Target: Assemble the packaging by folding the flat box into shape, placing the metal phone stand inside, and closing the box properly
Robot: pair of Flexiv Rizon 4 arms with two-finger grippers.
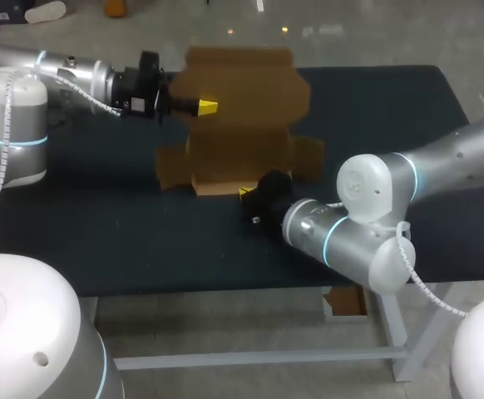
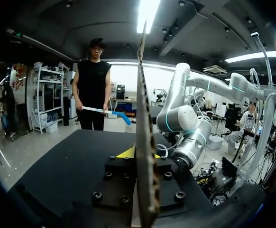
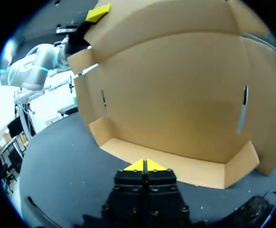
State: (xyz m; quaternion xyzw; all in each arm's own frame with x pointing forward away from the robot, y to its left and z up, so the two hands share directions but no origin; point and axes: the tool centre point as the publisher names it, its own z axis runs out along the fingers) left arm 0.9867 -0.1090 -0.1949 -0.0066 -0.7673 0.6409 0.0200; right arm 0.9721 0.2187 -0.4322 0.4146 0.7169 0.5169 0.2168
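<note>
On the dark table [image 1: 392,108], your left gripper [image 1: 207,106] clamps the box [image 1: 242,141] by its raised panel [image 1: 246,83]; your right gripper [image 3: 145,165], tips together and empty, faces its front flap [image 3: 185,166].

Light falls from above, even and fairly soft. In the head view the dark worktop [image 1: 392,108] swallows most of it, while the cardboard box [image 1: 242,91] shows dull brown and the right arm [image 1: 367,187] carries a mild sheen. In the left wrist view ceiling strips glare white behind the box's dim edge. In the right wrist view soft shadow lies along its lowest fold.
</note>
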